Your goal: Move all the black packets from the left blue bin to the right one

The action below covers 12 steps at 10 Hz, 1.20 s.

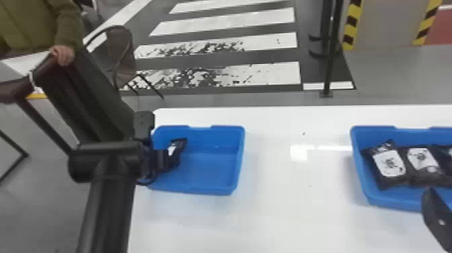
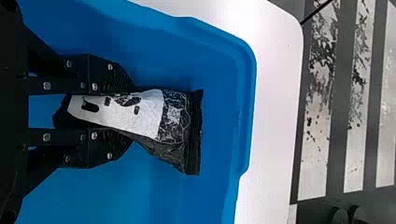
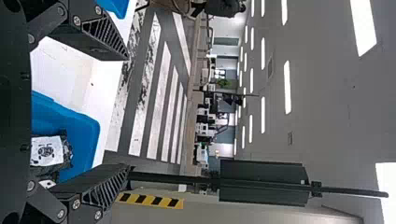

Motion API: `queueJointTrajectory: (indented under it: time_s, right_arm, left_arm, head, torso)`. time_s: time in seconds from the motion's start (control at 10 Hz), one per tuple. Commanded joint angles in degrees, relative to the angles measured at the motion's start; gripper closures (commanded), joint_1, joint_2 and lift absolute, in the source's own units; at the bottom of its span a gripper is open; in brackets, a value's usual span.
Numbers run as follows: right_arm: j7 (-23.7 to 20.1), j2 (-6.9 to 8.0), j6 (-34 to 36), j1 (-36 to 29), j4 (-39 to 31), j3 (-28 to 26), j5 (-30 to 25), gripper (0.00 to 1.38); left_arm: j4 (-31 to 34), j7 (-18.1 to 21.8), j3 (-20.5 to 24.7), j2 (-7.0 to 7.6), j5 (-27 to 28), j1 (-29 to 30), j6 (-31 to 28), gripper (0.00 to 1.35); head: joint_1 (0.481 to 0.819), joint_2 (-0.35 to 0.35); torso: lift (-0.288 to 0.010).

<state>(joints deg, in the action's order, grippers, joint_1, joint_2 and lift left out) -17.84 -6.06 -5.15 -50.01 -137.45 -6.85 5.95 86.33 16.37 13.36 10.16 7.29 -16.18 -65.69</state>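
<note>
Floor: a striped floor [image 1: 222, 74] is stretching out beyond the tabletop's far edge.
Tabletop: a white tabletop [image 1: 302, 222] is carrying both bins and running on past the head view's right side.
Left arm: the black left arm [image 1: 111, 202] is passing along the tabletop's left edge and leading to the left blue bin.
Left blue bin: the left blue bin [image 1: 237, 161] is sitting close to the tabletop's far left corner, along the left edge.
Right blue bin: the right blue bin [image 1: 358, 161] is standing well apart from the left one, nearer the far edge than the near edge, partly cut off by the view.
Left gripper: the left gripper [image 1: 163, 160] is reaching inside the left blue bin, by its left side, its fingers pinching a packet from both sides.
Right gripper: the right gripper [image 1: 437, 215] is hanging by the near wall of the right blue bin, its fingers standing wide apart with nothing between them.
Packets in the right blue bin: at least three black packets [image 1: 388, 165] are lying side by side, white labels showing.
Held packet: one black packet [image 2: 173, 123] is slanting between the left gripper's fingers, its crimped end pointing toward the tabletop's far edge.
</note>
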Motion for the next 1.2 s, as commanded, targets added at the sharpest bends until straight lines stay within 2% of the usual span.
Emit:
queueJointTrajectory:
  time_s: [0.0,0.3,0.5,0.8,1.1]
  right_arm:
    - [0.00,-0.09,0.08,0.24,-0.15,0.00,0.56,0.22]
    - [-2.02,-0.09,1.49,4.17,0.13,0.68,2.73,0.22]
    - [-5.80,-0.18,5.28,9.09,2.24,1.94,5.82,0.23]
    - [-13.01,-0.97,15.27,17.67,6.04,4.23,12.79,0.24]
    - [-14.50,-2.81,22.58,24.42,8.29,11.20,20.67,0.24]
  left_arm:
    - [11.05,0.24,0.58,-0.32,-3.18,6.19,0.87,1.21]
    - [27.23,0.50,0.93,-0.93,-8.21,16.46,3.82,1.21]
    - [35.94,0.76,-2.39,-1.11,-13.46,22.79,7.76,1.21]
    - [40.87,0.85,-10.04,-1.28,-21.58,27.29,13.95,1.21]
    - [41.15,1.03,-17.24,-0.84,-26.72,26.44,16.34,1.21]
  head:
    - [0.695,0.249]
    - [0.695,0.222]
    - [0.695,0.206]
    - [0.695,0.108]
    - [0.695,0.058]
  torso:
    - [-0.140]
    - [-0.140]
    - [-0.140]
    - [-0.140]
    - [-0.140]
